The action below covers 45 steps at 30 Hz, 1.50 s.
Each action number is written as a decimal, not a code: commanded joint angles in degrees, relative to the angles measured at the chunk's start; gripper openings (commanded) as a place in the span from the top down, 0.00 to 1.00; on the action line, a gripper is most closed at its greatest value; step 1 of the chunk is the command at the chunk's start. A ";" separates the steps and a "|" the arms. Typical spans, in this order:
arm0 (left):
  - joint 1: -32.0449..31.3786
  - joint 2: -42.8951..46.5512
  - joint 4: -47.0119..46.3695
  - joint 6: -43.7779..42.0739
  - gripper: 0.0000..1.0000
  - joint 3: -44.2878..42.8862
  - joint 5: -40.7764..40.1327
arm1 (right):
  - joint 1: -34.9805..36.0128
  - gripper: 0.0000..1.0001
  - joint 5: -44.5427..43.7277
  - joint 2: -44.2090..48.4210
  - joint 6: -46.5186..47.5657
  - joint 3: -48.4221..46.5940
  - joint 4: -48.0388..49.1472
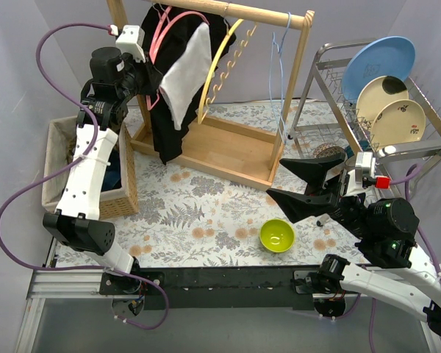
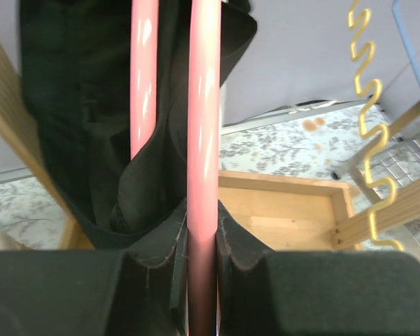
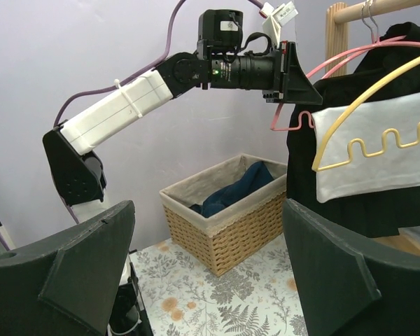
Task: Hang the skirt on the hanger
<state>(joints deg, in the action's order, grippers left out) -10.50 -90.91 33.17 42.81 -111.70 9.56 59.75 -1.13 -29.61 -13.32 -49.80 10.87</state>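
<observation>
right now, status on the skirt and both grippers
Left gripper shut on pink hanger at rail. Right gripper open over table. Skirt draped on hanger. White cloth hangs against it.

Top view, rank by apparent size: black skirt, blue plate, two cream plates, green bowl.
1. black skirt
2. blue plate
3. lower cream plate and upper cream plate: look alike, overlapping, not ranked
4. green bowl
</observation>
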 commanded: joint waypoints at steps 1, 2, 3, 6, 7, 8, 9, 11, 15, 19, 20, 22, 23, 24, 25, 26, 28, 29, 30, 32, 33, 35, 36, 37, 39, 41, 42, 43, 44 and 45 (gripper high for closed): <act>0.13 2.67 -2.05 2.98 1.00 -2.20 5.72 | 0.02 0.07 -0.46 0.25 -0.12 -0.12 3.10; 0.22 2.67 -2.14 3.16 1.00 -2.73 5.99 | 0.11 0.07 -0.54 0.16 -0.04 -0.12 3.19; 0.13 2.76 -2.49 3.42 1.00 -3.17 6.26 | 0.11 0.07 -0.46 0.07 -0.12 -0.21 3.19; 0.22 2.76 -3.55 4.39 1.00 -5.36 8.10 | 0.11 0.07 -0.37 -0.19 -0.39 -0.47 3.28; 0.22 2.67 -3.90 4.65 1.00 -5.89 8.63 | 0.11 0.07 -0.19 -0.28 -0.48 -0.73 3.28; 0.22 2.67 -4.34 5.35 1.00 -6.68 9.50 | 0.11 0.07 0.24 -0.28 -0.48 -0.82 3.19; 0.22 2.58 -5.04 5.71 1.00 -7.04 9.94 | 0.11 0.07 0.33 -0.19 -0.65 -0.82 3.10; 0.13 2.41 -5.57 6.50 1.00 -7.48 10.65 | 0.11 0.07 0.07 -0.10 -1.09 -0.65 3.10; 0.22 2.14 -5.66 7.99 1.00 -8.71 11.26 | 0.11 0.08 -0.02 0.42 -1.35 -1.00 2.75; 0.22 2.50 -5.75 8.61 0.80 -8.71 11.62 | 0.11 0.08 -0.19 0.95 -1.88 -0.91 2.57; 0.22 2.67 -6.01 8.70 0.74 -8.62 11.53 | 0.11 0.08 -0.11 1.04 -2.14 -1.00 2.49; 0.13 2.76 -6.18 8.52 0.96 -8.18 12.75 | 0.11 0.08 -0.02 1.13 -2.23 -1.35 2.22; 0.22 2.93 -6.27 8.61 1.00 -8.10 13.02 | 0.11 0.08 0.07 1.13 -2.32 -1.44 2.22; 0.22 3.02 -6.45 8.78 1.00 -7.83 13.37 | 0.11 0.08 -0.02 1.30 -2.58 -1.53 2.13; 0.22 3.28 -6.54 9.39 1.00 -7.31 13.55 | 0.11 0.09 0.07 1.30 -2.59 -1.53 2.13; 0.22 3.37 -7.06 9.84 1.00 -7.30 13.55 | 0.11 0.09 0.07 1.39 -2.67 -1.44 2.13; 0.13 3.55 -7.33 10.28 1.00 -7.30 13.90 | 0.11 0.09 0.07 1.57 -2.85 -1.35 2.13; 0.22 3.55 -7.42 10.45 1.00 -7.57 14.08 | 0.19 0.09 0.16 1.57 -2.94 -1.35 2.05; 0.22 3.64 -7.59 10.63 1.00 -7.57 13.99 | 0.11 0.09 0.07 1.66 -2.85 -1.44 2.05; 0.22 4.25 -9.51 11.76 1.00 -7.22 15.30 | 0.11 0.09 -0.02 1.74 -2.85 -1.44 2.05; 0.13 4.43 -10.22 12.38 1.00 -7.13 15.66 | 0.11 0.09 -0.02 1.57 -2.85 -1.61 2.05; 0.22 4.78 -12.50 13.61 1.00 -7.30 16.54 | 0.11 0.09 0.07 1.31 -2.68 -2.49 1.44; 0.22 4.87 -13.30 14.75 1.00 -7.39 16.98 | 0.11 0.09 -0.02 0.87 -2.59 -2.93 1.17; 0.13 4.96 -13.91 15.02 1.00 -7.30 16.98 | 0.11 0.10 0.07 0.78 -2.41 -3.28 0.91; 0.22 5.31 -15.93 15.55 1.00 -7.13 17.07 | 0.11 0.10 -0.02 0.60 -2.32 -3.99 0.38; 0.13 5.83 -18.73 15.64 1.00 -5.91 16.89 | 0.11 0.11 -0.02 0.69 -2.41 -4.51 0.03; 0.22 6.62 -19.80 15.73 1.00 -4.51 16.81 | 0.11 0.11 -0.02 0.69 -2.41 -4.52 -0.15; 0.22 7.06 -21.03 15.99 1.00 -3.36 17.33 | 0.11 0.11 -0.02 0.69 -2.50 -4.69 -0.24; 0.22 7.59 -23.48 16.25 1.00 -2.39 17.51 | 0.11 0.11 -0.10 0.78 -2.50 -4.87 -0.59; 0.22 8.12 -24.63 16.69 1.00 -1.51 17.59 | 0.11 0.11 -0.10 0.78 -2.50 -5.13 -0.68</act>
<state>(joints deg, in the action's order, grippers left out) -10.24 -88.47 21.02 57.91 -115.20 26.09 59.77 -1.06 -28.97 -15.90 -52.12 9.82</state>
